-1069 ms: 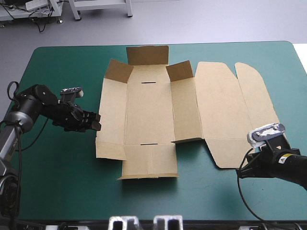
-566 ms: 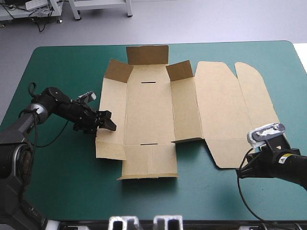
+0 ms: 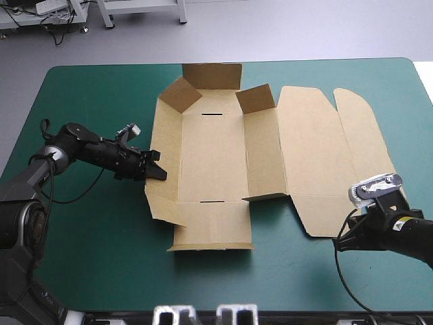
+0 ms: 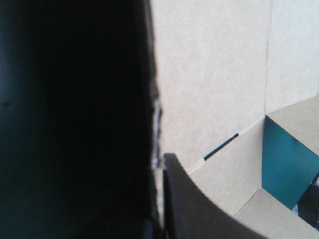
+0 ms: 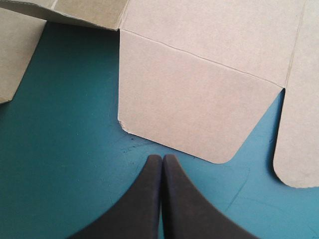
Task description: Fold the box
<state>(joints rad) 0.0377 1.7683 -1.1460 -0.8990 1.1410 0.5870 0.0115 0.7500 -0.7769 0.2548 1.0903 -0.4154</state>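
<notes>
The brown box (image 3: 216, 156) lies as a cut sheet in the middle of the teal-green cover. Its far flaps stand up and its lid panel (image 3: 325, 149) lies flat to the right. My left gripper (image 3: 154, 172) is shut on the box's left wall, which tilts up off the table. In the left wrist view the board's edge runs between the black fingers (image 4: 159, 159), with the box floor and its slot (image 4: 219, 147) beyond. My right gripper (image 3: 344, 241) is shut with nothing in it, hovering near the lid's rounded front flap (image 5: 199, 99), its tips (image 5: 162, 158) just short of that flap.
Bare teal-green cover (image 3: 88, 230) stretches left of the box and along the front edge. The right side of the lid reaches close to the table's right edge (image 3: 423, 88).
My left gripper moved right to the box's left wall, shut on it and raised it from flat; the box slid slightly right. The right arm stayed still.
</notes>
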